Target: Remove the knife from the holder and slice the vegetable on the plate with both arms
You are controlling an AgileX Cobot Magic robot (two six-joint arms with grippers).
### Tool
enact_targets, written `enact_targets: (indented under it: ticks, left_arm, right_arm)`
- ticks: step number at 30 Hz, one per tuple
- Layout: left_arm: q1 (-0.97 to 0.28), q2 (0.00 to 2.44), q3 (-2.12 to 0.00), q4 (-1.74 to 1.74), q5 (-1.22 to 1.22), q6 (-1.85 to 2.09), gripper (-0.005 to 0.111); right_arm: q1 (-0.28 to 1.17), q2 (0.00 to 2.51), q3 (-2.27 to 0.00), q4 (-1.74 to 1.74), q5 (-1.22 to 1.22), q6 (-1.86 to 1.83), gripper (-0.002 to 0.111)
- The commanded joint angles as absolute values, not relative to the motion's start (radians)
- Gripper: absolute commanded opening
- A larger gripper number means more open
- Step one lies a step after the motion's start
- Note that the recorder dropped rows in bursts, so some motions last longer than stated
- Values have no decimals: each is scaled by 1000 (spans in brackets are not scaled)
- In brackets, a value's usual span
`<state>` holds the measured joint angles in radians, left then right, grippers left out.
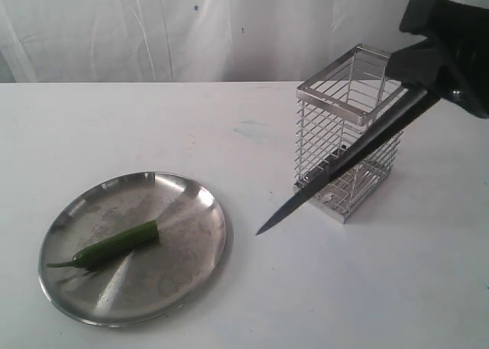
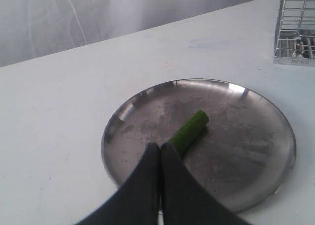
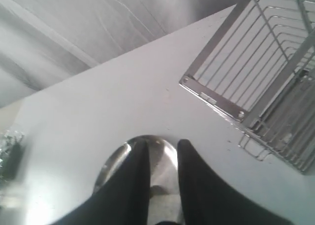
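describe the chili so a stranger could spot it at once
On the white table, in the left of the exterior view, sits a round steel plate. The chili lies on it: the only green thing, slender, with a curved stem and one blunt cut end.

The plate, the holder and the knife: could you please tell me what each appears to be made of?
The plate looks like stainless steel, with a dull finish, soft reflections and scuffs. The holder appears to be shiny silver metal wire with a flat rim. The knife has a dark matte blade, possibly coated steel.
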<state>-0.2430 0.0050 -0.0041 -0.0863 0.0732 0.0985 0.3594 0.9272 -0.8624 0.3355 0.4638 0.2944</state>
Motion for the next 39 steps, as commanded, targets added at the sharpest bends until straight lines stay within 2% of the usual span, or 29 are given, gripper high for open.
enact_targets:
  ticks: [1,7,17,22,27,31,35,38,39]
  left_arm:
    - [-247,0,0,-88,74,93,0]
    - [-247,0,0,-88,74,93,0]
    - [-247,0,0,-88,74,93,0]
    - [-247,0,0,-88,74,93,0]
    - [-247,0,0,-88,74,93,0]
    - [-247,0,0,-88,74,93,0]
    - [-247,0,0,-88,74,93,0]
    - [-247,0,0,-88,74,93,0]
    - [-247,0,0,-88,74,93,0]
  right_arm:
    - [360,926,-821,465,350,298,0]
    - [433,978,-777,493,241,298,0]
    - [548,1126,-672,494,-95,406,0]
    - [619,1245,-656,369,-303,557,0]
    - [622,1360,-656,182,-416,812,0]
    - [622,1468,-656,140,-538,841,0]
    - [622,1520,-666,53,-540,830,0]
    - [618,1476,-668,48,-353,476,0]
    - [618,1455,-668,48,-234,247,0]
